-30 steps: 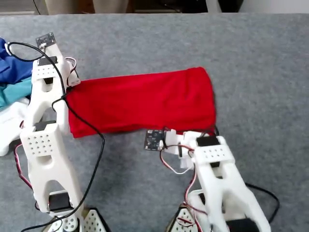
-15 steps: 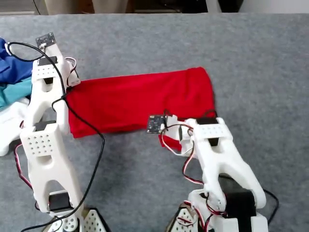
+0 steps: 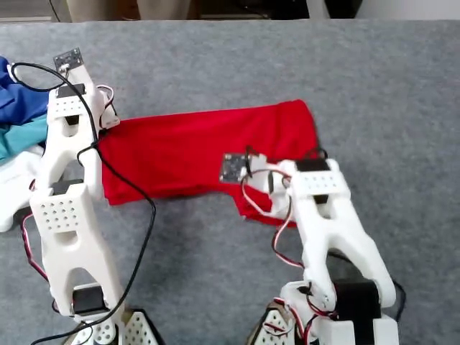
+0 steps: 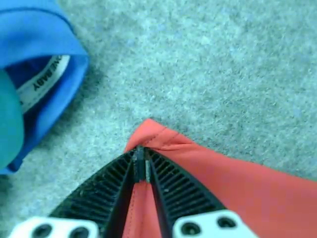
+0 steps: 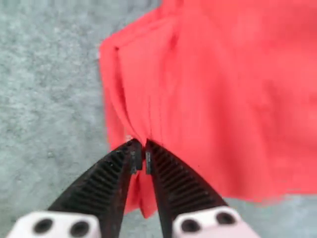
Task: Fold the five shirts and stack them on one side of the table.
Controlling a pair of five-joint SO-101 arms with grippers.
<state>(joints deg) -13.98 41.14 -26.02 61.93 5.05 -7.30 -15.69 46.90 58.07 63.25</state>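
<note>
The grey, felt-like table point(image 3: 388, 86) spreads under both arms, which reach in from its near edge. A red shirt point(image 3: 208, 147) lies across the middle, folded into a long band that runs from the left arm point(image 3: 68, 165) to a rounded end on the right.

The left gripper point(image 4: 141, 166) sits at the band's far left corner. Its jaws are pressed together on the tip of the cloth, which peaks in a small hemmed point just past them.

The right gripper point(image 5: 139, 148) is at the band's near edge, toward its right half. Its jaws pinch a gathered fold of red cloth, and pleats fan away from the pinch. In the high view a flap of red sticks out of the band's near edge beside the right arm point(image 3: 330, 223), toward the robot.

At the table's left edge, beyond the left arm, other shirts lie in a loose pile: a blue shirt point(image 3: 18, 100) farthest off, a teal shirt point(image 3: 18, 140) against it, and a white shirt point(image 3: 14, 183) nearest. The left wrist view shows the blue shirt's collar with its label, near the red corner but apart from it, with bare table between. A black cable point(image 3: 147, 208) loops from the left arm over the red shirt's left end.
</note>
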